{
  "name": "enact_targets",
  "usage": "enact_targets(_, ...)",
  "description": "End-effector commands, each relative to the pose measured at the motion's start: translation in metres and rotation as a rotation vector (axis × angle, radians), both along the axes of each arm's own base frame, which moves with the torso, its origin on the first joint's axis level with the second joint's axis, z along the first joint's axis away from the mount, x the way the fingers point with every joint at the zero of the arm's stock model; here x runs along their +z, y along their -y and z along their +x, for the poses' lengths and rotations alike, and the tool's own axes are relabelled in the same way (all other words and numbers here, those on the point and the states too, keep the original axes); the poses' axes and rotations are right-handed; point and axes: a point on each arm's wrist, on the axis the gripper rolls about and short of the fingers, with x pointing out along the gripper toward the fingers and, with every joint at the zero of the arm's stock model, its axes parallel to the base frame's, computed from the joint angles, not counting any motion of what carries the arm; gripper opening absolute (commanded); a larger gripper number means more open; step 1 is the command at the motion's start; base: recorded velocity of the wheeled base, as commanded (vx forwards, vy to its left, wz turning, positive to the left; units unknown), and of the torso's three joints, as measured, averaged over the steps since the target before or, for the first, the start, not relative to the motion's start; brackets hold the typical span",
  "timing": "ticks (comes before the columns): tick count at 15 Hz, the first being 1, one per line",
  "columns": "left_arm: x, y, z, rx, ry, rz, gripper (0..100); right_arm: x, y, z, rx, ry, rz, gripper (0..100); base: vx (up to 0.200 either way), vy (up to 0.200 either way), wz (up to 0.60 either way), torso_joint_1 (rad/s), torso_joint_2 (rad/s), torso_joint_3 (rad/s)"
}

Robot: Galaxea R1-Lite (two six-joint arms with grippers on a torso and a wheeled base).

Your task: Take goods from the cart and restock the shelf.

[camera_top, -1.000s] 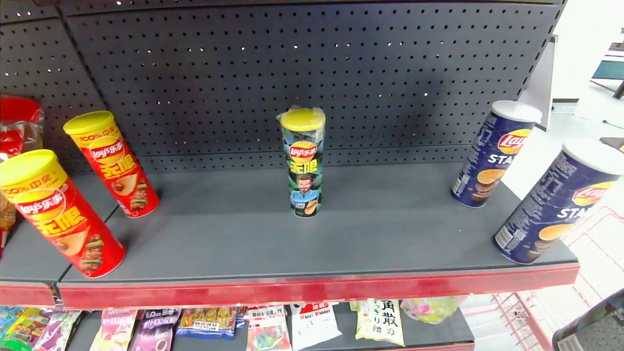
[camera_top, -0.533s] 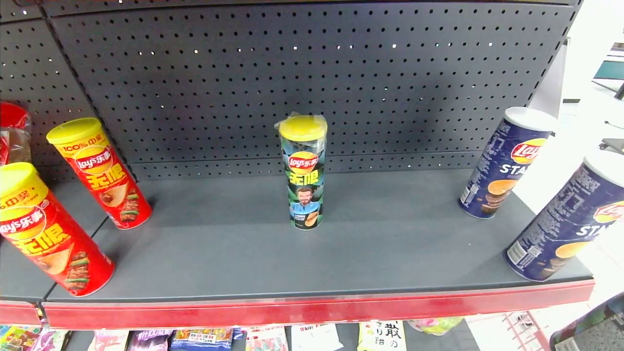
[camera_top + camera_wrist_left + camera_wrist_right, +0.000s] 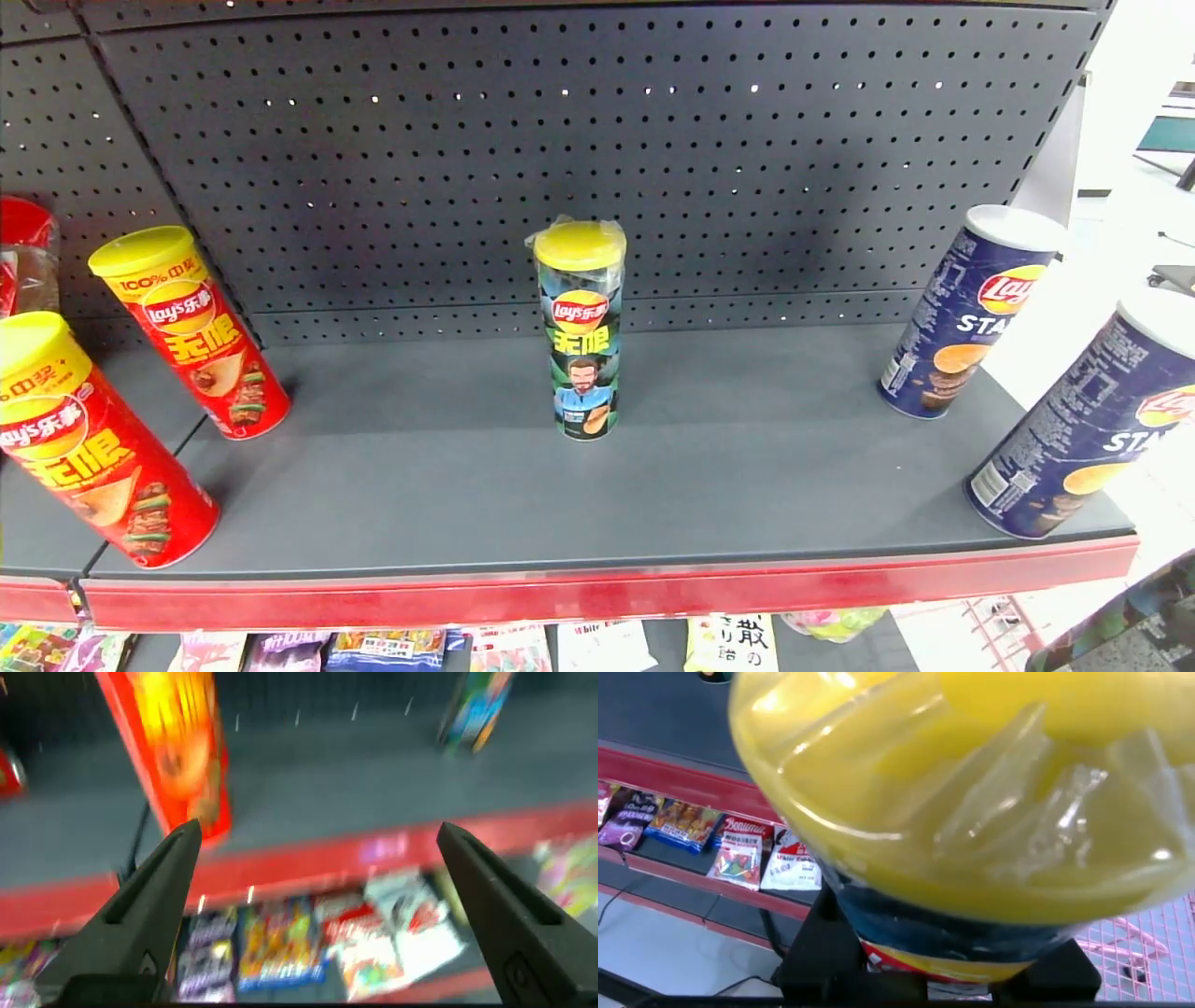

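Right gripper point(image 3: 934, 969): clamps the dark lower body of a cylindrical chip can point(image 3: 971, 793) with a yellow plastic lid under clear film. Presses black fingers point(image 3: 814, 952) against both sides of it. Presents the lid end close to the wrist camera.

Held can, location: sits off the shelf, in front of its red front strip point(image 3: 682, 775) and lower than it, with the pink-red wire cart point(image 3: 1148, 952) just behind. Appears in the head view as a dark printed shape point(image 3: 1120, 625) at the lower right corner, probably this same can; cannot be confirmed from so small a part.

Left gripper point(image 3: 313, 905): spread wide, grips nothing. Points its two black fingers point(image 3: 159, 905) toward the shelf edge from in front.

Grey metal shelf point(image 3: 560, 485), backed by a dark perforated panel point(image 3: 560, 140):
- Centre: green-and-black can with yellow lid point(image 3: 581, 331), upright, well apart from all others.
- Left: rear red can with yellow lid point(image 3: 191, 331) near the panel; front red can with yellow lid point(image 3: 89, 443) near the strip.
- Right: rear dark-blue can with white lid point(image 3: 966, 313); front dark-blue can with white lid point(image 3: 1083, 420) at the front right corner.

Lower shelf level: carries a row of coloured snack packets point(image 3: 392, 649).
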Motion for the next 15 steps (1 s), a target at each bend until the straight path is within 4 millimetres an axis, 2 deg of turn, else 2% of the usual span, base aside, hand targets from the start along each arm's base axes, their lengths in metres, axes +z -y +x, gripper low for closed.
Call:
enact_targets(1, 0.136, 0.009, 0.072, -0.288, -0.116, -0.059, 100, 0.008, -0.002, 0.01, 0.0, -0.023, -0.004, 0, 0.0, 0.0, 0.0, 0.0, 0.0, 0.0)
enact_targets(3, 0.127, 0.022, 0.106, -0.557, -0.193, 0.013, 100, 0.013, -0.002, 0.011, 0.006, -0.014, -0.002, 0, 0.0, 0.0, 0.0, 0.0, 0.0, 0.0)
enact_targets(6, 0.104, 0.045, 0.188, -0.702, -0.286, 0.167, 100, 0.023, -0.004, 0.015, 0.048, -0.005, 0.011, 0, 0.0, 0.0, 0.0, 0.0, 0.0, 0.0)
enact_targets(8, 0.098, 0.069, 0.225, -0.797, -0.281, 0.191, 100, 0.027, -0.005, 0.017, 0.045, -0.01, 0.034, 0, 0.0, 0.0, 0.0, 0.0, 0.0, 0.0)
enact_targets(11, 0.087, 0.092, 0.258, -0.923, -0.287, 0.194, 100, 0.026, -0.005, 0.018, 0.061, -0.02, 0.046, 0, 0.0, 0.0, 0.0, 0.0, 0.0, 0.0)
enact_targets(15, 0.087, 0.108, 0.3, -0.941, -0.249, 0.238, 100, 0.027, -0.005, 0.019, 0.059, -0.021, 0.054, 0, 0.0, 0.0, 0.0, 0.0, 0.0, 0.0)
